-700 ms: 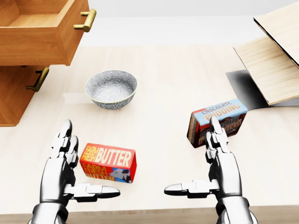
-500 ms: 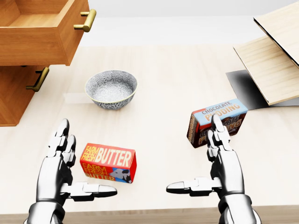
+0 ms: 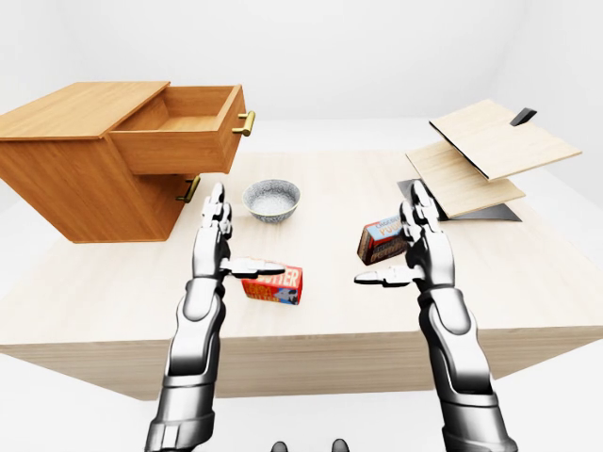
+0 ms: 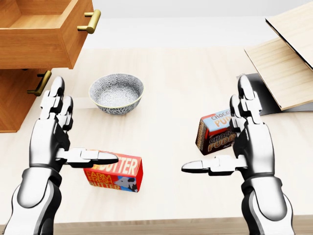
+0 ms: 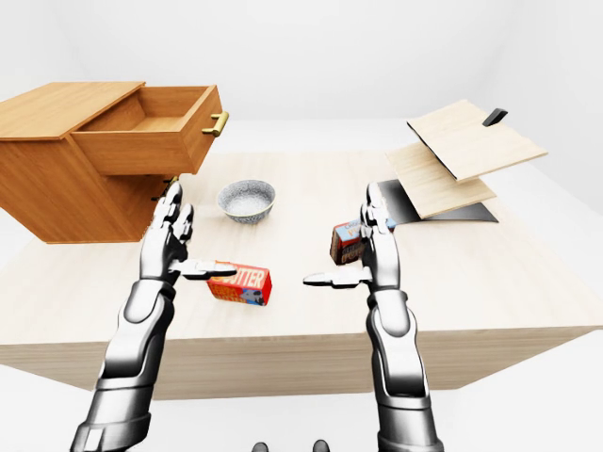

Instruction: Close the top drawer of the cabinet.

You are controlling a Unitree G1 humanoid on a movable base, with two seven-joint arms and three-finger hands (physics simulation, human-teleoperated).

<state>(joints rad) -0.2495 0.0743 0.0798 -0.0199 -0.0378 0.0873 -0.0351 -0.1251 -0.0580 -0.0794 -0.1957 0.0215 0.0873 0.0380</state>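
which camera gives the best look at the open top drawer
The left-eye view: the whole top drawer shows, pulled out of the cabinet, handle included. The right-eye view shows nearly the same. The head view crops it at the top left corner.

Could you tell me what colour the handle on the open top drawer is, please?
The handle is brass-gold; the head view shows it best.

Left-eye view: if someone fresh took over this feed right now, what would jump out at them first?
The wooden cabinet at the left, its top drawer pulled far out with a brass handle. Then the left robot hand and right robot hand, raised open over the table, with a red butter box and a chocolate pudding box beneath them.
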